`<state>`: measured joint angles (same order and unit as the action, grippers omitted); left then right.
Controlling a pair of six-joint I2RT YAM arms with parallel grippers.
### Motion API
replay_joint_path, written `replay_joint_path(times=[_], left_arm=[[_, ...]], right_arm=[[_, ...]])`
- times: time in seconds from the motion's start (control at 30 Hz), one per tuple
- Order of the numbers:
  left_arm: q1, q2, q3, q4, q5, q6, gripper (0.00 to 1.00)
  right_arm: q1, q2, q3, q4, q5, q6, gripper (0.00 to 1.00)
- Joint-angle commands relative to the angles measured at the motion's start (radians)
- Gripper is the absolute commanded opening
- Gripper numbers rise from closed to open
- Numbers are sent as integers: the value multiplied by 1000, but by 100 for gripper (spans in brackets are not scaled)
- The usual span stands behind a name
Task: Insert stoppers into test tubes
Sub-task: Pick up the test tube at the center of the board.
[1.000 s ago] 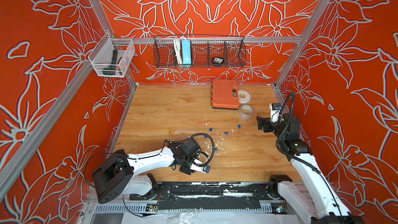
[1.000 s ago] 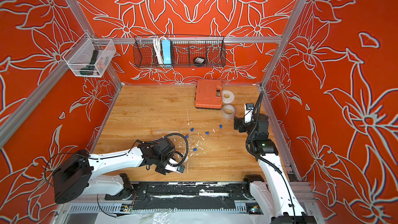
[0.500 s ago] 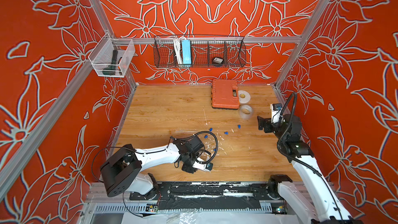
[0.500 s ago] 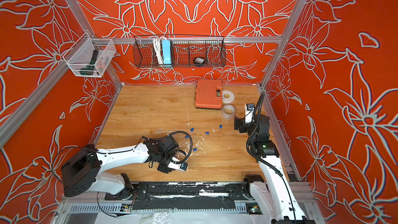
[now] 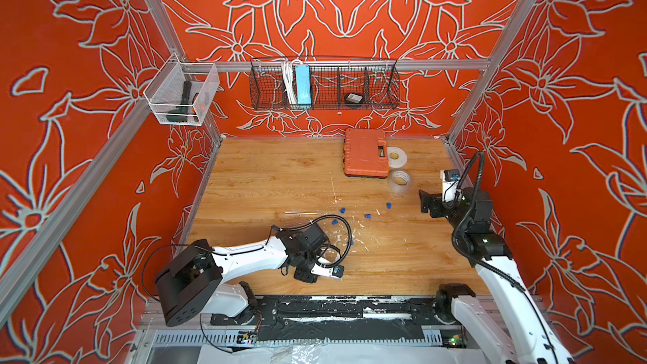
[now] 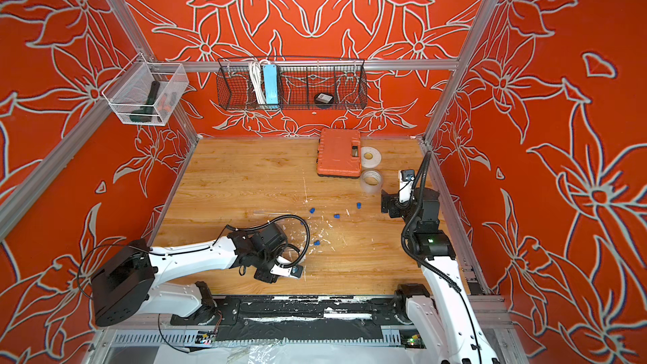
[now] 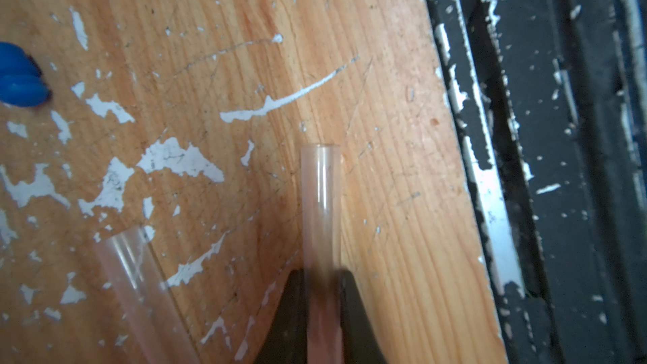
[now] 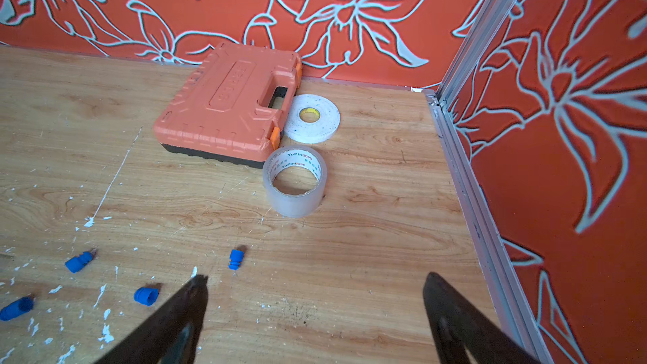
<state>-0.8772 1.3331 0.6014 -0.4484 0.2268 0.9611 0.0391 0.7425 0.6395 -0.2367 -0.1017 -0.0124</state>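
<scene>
Left gripper [image 7: 321, 274]: pinched shut on a clear tube [image 7: 321, 204], low at the near edge of the table [image 7: 385, 134].
Second tube [image 7: 140, 292]: lying just beside it.
Stoppers [image 5: 367, 216]: loose, mid-table.
Right gripper [image 8: 315, 276]: spread wide, empty, right side.

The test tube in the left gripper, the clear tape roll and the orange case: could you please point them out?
test tube [image 7: 321, 204]: left wrist view, middle of its wall.
clear tape roll [image 8: 294, 204]: right wrist view, outer wall.
orange case [image 8: 227, 106]: right wrist view, lid centre.
</scene>
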Motion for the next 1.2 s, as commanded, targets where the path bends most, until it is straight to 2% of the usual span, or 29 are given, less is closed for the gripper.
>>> replay_joint_path(times=[0.0,0.17,0.27,0.37,0.5,0.67,0.8,0.97,1.17], left_arm=[[-2,-25,-22,-15,-6,-13,8],[4,-76,-31,6,8,-47,6],[13,-132,-34,43,27,-94,6],[26,-201,-36,113,56,-181,7],[38,-286,-54,238,77,-291,7],[44,-329,-78,354,99,-377,9],[45,-325,-73,398,105,-389,9],[46,-309,-61,419,106,-384,9],[46,-296,-57,438,115,-399,9]], right_arm=[[-4,-18,32,-57,-1,6,96],[-4,-16,71,-135,-16,40,96],[-5,-12,114,-206,-55,110,94],[1,0,159,-288,-137,244,90],[25,52,223,-441,-315,418,85],[116,145,324,-689,-481,478,84],[237,198,383,-820,-538,474,85],[412,261,379,-767,-594,576,84],[543,342,347,-574,-618,689,75]])
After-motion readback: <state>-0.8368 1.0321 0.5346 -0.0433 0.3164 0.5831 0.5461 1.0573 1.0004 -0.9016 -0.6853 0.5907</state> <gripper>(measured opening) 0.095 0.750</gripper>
